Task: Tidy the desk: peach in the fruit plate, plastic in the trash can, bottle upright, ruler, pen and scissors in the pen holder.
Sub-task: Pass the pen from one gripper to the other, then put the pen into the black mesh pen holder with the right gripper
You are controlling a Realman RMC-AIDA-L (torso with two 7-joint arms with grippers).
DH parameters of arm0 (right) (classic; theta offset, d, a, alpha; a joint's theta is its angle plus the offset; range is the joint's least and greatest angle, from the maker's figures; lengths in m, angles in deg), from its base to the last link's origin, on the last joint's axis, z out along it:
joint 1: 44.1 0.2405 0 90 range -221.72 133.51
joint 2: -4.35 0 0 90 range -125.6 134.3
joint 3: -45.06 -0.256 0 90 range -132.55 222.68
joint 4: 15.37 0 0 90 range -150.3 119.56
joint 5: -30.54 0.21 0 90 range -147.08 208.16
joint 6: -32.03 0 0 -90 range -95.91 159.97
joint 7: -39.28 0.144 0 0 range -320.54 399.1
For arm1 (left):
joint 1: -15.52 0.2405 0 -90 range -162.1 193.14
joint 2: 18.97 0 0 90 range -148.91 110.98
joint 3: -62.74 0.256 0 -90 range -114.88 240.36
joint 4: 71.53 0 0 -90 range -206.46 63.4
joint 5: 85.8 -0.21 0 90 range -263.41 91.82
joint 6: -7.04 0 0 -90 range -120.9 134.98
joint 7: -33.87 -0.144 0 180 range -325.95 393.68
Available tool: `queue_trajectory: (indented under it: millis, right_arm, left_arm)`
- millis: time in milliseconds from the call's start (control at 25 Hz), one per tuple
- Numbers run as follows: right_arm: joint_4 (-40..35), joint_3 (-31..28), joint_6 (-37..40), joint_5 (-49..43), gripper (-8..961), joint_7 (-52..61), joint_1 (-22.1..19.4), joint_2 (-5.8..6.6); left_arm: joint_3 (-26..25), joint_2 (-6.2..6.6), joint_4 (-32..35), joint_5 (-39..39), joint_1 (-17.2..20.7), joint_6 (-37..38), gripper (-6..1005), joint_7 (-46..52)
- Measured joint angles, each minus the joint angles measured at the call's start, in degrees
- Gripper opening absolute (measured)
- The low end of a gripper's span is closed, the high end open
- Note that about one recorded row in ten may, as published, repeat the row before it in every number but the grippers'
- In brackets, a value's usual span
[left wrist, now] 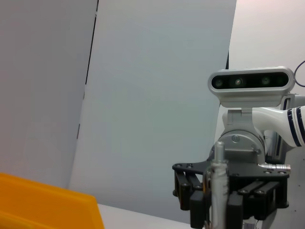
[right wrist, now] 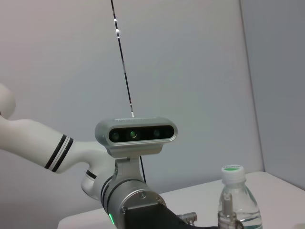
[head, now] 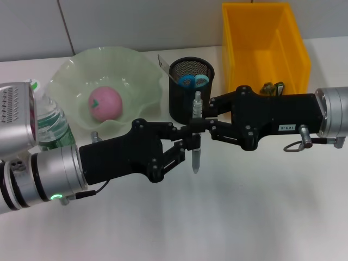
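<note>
Desk surface (head: 228,217) is seen as the broadest thing, with bare white room spread in front of both arms. Yellow trash can (head: 266,49) is set at the far right edge, the green fruit plate (head: 106,92) at far left with the peach (head: 105,103) lying in it. The bottle (head: 49,117) is stood upright beside the plate. The mesh pen holder (head: 191,89) is placed between plate and bin, scissors (head: 194,81) and ruler (head: 163,61) already inside. The pen (head: 197,136) is held upright just in front of the holder, clenched by the left gripper (head: 187,142) low down and by the right gripper (head: 202,124) higher up.
</note>
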Motion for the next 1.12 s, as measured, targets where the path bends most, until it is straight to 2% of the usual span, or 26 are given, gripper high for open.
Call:
queue_trajectory:
  millis: [280,360,600,1000,1120]
  right_arm:
    - [0.0,-0.3,0.0,0.1,176,-0.3,-0.1,0.0]
    - [0.0,-0.3,0.0,0.1,176,-0.3,-0.1,0.0]
    - [0.0,-0.3,0.1,0.1,176,-0.1,0.0,0.15]
    - [0.0,-0.5,0.2,0.7,176,-0.1,-0.5,0.36]
    - [-0.4,-0.8,0.2,3.0,176,-0.1,-1.5,0.84]
  left_arm:
    - [0.0,0.0,0.0,0.0,0.0,0.0,180,0.4]
    - [0.0,0.0,0.0,0.0,0.0,0.0,375,0.4]
    - [0.0,0.0,0.0,-0.1,0.1,-0.1,580,0.6]
    - [0.0,0.08,0.0,-0.4,0.1,-0.2,794,1.2]
    - [0.0,0.21,0.0,-0.5,0.9,-0.7,833,1.2]
